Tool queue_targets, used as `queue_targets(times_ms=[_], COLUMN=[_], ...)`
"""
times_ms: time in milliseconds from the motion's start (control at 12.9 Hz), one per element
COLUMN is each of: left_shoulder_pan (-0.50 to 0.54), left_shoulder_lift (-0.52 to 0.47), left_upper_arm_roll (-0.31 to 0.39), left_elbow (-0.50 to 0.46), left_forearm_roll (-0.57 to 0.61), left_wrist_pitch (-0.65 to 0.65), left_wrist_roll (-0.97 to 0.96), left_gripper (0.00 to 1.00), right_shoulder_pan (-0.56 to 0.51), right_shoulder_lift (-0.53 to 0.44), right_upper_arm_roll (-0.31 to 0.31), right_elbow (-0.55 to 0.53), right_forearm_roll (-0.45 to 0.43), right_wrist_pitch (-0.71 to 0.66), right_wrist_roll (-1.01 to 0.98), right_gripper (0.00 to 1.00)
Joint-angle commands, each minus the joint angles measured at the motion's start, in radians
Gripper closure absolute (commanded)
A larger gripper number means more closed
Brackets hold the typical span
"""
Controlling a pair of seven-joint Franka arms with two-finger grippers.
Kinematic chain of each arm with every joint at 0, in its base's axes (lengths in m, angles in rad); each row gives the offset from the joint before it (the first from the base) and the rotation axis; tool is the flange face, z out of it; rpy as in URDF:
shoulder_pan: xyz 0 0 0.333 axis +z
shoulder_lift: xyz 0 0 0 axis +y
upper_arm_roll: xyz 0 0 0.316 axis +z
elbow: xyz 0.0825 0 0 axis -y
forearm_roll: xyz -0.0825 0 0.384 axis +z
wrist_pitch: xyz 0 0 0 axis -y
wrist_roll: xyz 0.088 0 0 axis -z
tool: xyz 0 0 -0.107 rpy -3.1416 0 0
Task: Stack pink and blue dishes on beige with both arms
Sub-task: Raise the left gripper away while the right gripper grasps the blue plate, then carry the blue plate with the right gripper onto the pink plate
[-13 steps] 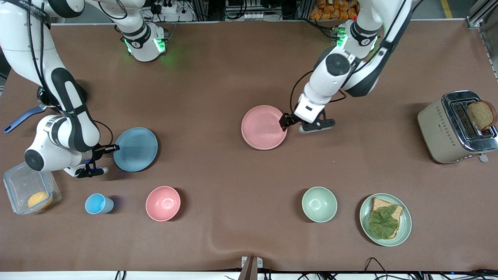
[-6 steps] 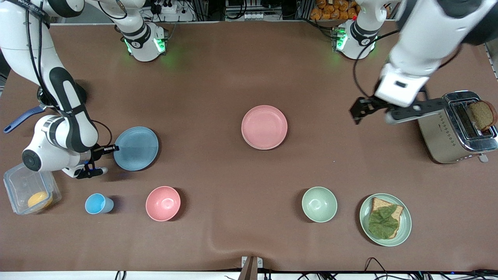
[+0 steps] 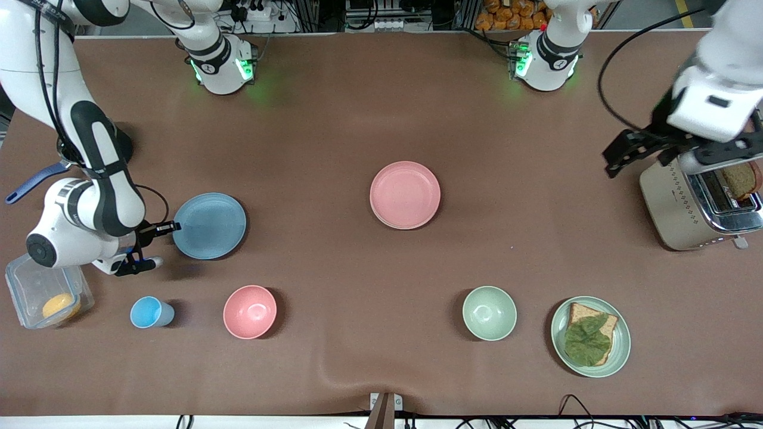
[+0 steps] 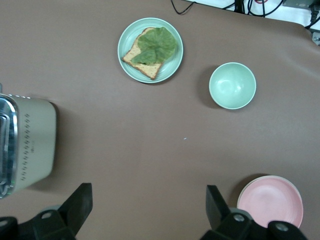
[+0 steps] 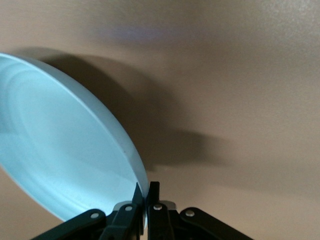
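Note:
My right gripper (image 3: 173, 227) is shut on the rim of the light blue plate (image 3: 210, 226) at the right arm's end of the table. In the right wrist view the fingers (image 5: 146, 192) pinch the blue plate's (image 5: 60, 150) edge, and the plate is tilted with a shadow under it. The pale pink plate (image 3: 405, 195) lies flat at the table's middle, with no gripper at it; the left wrist view shows this pink plate (image 4: 270, 200) too. My left gripper (image 3: 613, 159) hangs open and empty in the air beside the toaster, fingers wide apart (image 4: 148, 200). No beige plate shows.
A toaster (image 3: 685, 202) holding bread stands at the left arm's end. Nearer the front camera are a green plate (image 3: 623, 339) with bread and a leaf, a green bowl (image 3: 489, 313), a pink bowl (image 3: 250, 311), a blue cup (image 3: 149, 312) and a clear container (image 3: 36, 286).
The left gripper let go of the pink plate's rim, rose and swung to the toaster. The right gripper closed on the blue plate's rim and the plate shifted slightly.

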Motion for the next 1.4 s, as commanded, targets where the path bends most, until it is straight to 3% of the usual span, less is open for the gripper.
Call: queue_targets(times_ms=[0,155,233,388,699,932,1320], left_shoulder_pan=[-0.047,-0.148,-0.158,-0.164,-0.159,-0.166,-0.166], left_shoulder_lift=[-0.012,-0.012,-0.012,-0.001,0.034,0.039,0.047], left_upper_arm_roll=[0.083,0.206,0.227,0.234,0.232,0.229,0.221], left_elbow=[0.025,0.025,0.025,0.026,0.083,0.080,0.068], left_forearm_roll=[-0.026,-0.016,-0.018,-0.018,-0.016,-0.015,-0.016], left_wrist_pitch=[-0.056,-0.057,-0.056,-0.056,-0.056,-0.056,-0.056], left_wrist_roll=[0.066,0.078,0.105,0.129,0.126,0.121,0.117], left_gripper=[0.00,0.00,0.00,0.00,0.00,0.00,0.00], right_shoulder_pan=[0.002,0.002,0.003,0.018,0.057,0.159,0.371], right_shoulder_lift=[-0.013,-0.018,-0.019,-0.019,-0.041,-0.084,-0.095], right_upper_arm_roll=[0.008,0.008,0.008,0.008,0.008,0.008,0.008], right_elbow=[0.031,0.040,0.043,0.062,0.082,0.074,0.076], right_forearm_roll=[0.007,0.026,0.043,0.080,0.233,0.328,0.460], right_wrist_pitch=[-0.066,-0.100,-0.110,-0.127,-0.205,-0.258,-0.213], right_wrist_roll=[-0.008,-0.005,-0.005,0.001,0.068,0.197,0.461], right_gripper=[1.00,1.00,1.00,1.00,1.00,1.00,1.00])
